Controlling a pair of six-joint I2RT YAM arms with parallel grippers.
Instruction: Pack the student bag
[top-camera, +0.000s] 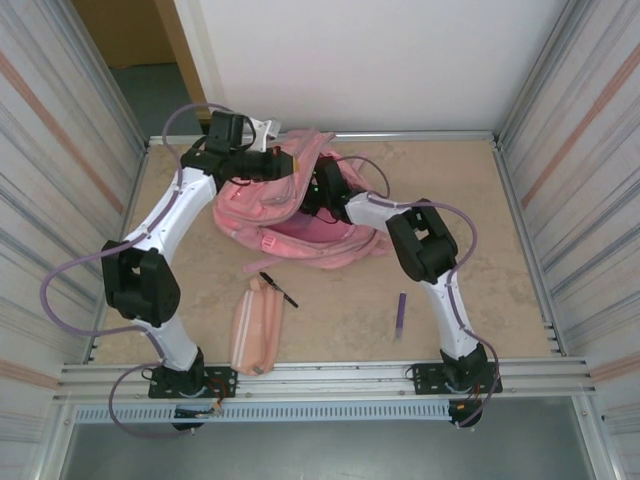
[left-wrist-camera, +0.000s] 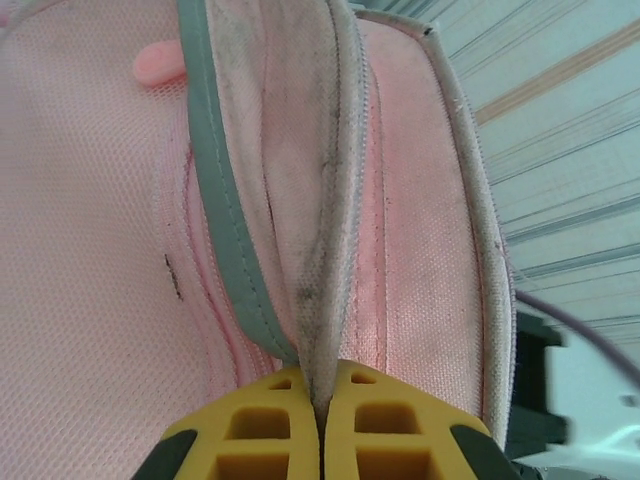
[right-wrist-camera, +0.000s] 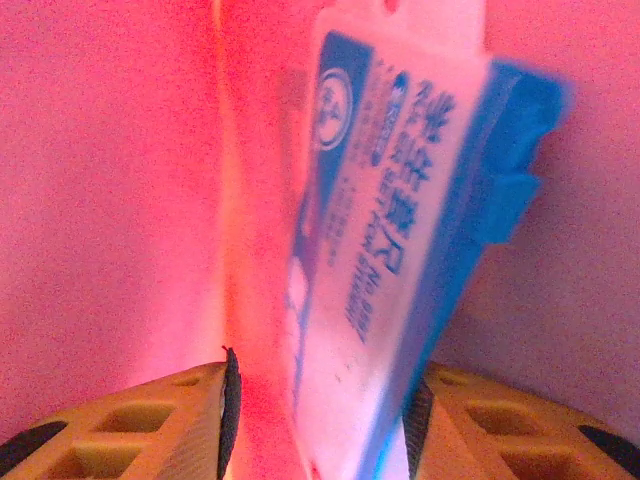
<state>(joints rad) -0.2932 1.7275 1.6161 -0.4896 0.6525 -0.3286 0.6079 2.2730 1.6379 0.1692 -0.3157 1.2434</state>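
Note:
The pink student bag (top-camera: 262, 205) lies at the back middle of the table with its mouth held open. My left gripper (top-camera: 277, 160) is shut on a pale, grubby fold of the bag's opening edge (left-wrist-camera: 320, 300), pinched between the yellow fingers (left-wrist-camera: 260, 430). My right gripper (top-camera: 318, 195) reaches inside the bag, surrounded by pink lining (right-wrist-camera: 110, 200). Its jaws stand apart around a blurred blue and white card package (right-wrist-camera: 400, 220); there is a clear gap on the left side, and the right pad (right-wrist-camera: 418, 420) is close to the package's edge.
A salmon-pink pencil case (top-camera: 257, 325) lies near the front left, with a black pen (top-camera: 278, 289) just beyond it. A purple pen (top-camera: 401, 312) lies front right of centre. Corrugated walls (top-camera: 60, 200) enclose the table on both sides.

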